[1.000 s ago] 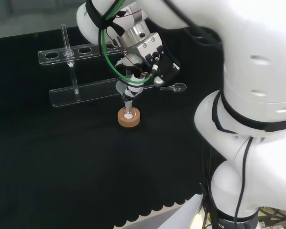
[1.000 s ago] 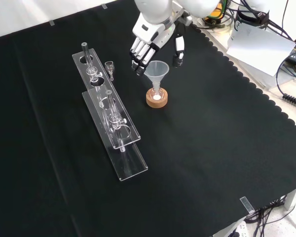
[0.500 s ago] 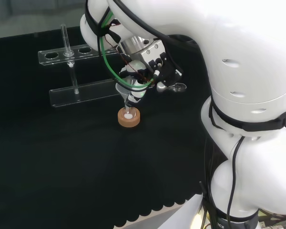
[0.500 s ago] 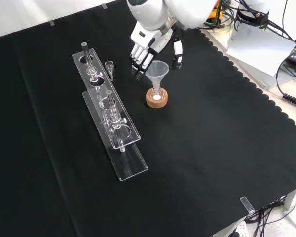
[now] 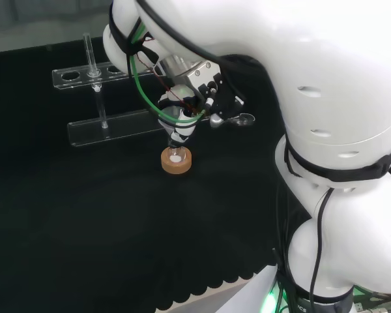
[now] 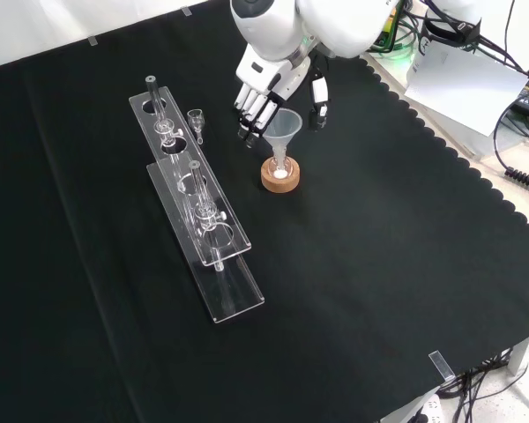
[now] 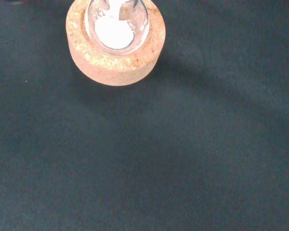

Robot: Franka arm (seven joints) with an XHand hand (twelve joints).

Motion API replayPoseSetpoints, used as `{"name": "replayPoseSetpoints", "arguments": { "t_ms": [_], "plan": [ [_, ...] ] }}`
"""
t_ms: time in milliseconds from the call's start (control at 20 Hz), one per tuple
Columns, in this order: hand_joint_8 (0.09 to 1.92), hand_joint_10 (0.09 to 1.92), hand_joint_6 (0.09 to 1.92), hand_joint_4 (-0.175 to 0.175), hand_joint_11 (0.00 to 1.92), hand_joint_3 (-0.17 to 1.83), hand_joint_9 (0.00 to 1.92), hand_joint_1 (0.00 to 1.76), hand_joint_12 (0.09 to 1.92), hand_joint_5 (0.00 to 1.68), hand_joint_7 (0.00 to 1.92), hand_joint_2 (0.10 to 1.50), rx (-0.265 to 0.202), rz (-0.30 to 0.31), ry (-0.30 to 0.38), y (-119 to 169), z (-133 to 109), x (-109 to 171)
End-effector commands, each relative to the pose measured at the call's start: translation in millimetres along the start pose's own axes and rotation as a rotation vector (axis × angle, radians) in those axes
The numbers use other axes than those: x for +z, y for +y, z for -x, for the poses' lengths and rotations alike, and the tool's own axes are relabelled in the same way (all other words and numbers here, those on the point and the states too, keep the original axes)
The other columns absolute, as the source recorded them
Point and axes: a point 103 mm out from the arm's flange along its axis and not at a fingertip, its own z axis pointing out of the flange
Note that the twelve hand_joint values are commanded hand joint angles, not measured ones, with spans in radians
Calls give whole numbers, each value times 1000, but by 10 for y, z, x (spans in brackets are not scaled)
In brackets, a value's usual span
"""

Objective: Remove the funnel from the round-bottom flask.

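In the front view, the near part of the surface [image 6: 379,291], covered with black cloth, is bare. Farther in, at the left, a rack [image 6: 203,231] of clear plastic is placed, long and flat, with round holes and thin glass tubes standing in them.

To its right a cork ring [image 6: 280,176] is seen, thick, rough and pale brown. The flask [image 6: 281,173] is seated in it: clear glass, round at the bottom, with something white inside, as the wrist view shows. The funnel [image 6: 282,128] is placed in the neck of the flask, a clear cone, wide at the top, with a thin stem going down.

Just behind the funnel the robot hand [image 6: 266,92] is held, black and white, its fingers [image 6: 251,110] almost straight and spread at one side of the cone and its thumb [image 6: 319,95] at the other side. It is open and nothing is held; whether the cone is touched cannot be told.

Several risks are judged from here. The funnel is smooth and slanted, so it can slip out when the fingers are closed on the cone. If it is pushed sideways and not lifted straight, the stem can catch in the neck, and the flask can be tipped off the cork ring and the white content spilled. The small glass piece [image 6: 195,117] beside the fingers can also be knocked.
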Motion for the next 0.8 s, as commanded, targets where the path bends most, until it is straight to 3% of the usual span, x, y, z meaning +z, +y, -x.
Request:
{"name": "replayPoseSetpoints", "arguments": {
  "t_ms": [50,200,400,800],
  "plan": [
    [665,631,87,-27,406,394,536,666,1401,271,118,705,46,47,-67,25,5,29],
    [639,532,117,-15,557,469,783,750,1316,528,426,737,91,130,-121,-13,-3,-5],
    [579,409,461,40,708,541,995,811,1228,779,652,773,110,235,-169,-105,-17,-132],
    [573,371,638,58,755,577,1048,831,1202,805,691,781,93,230,-157,-253,23,-393]
  ]
}}
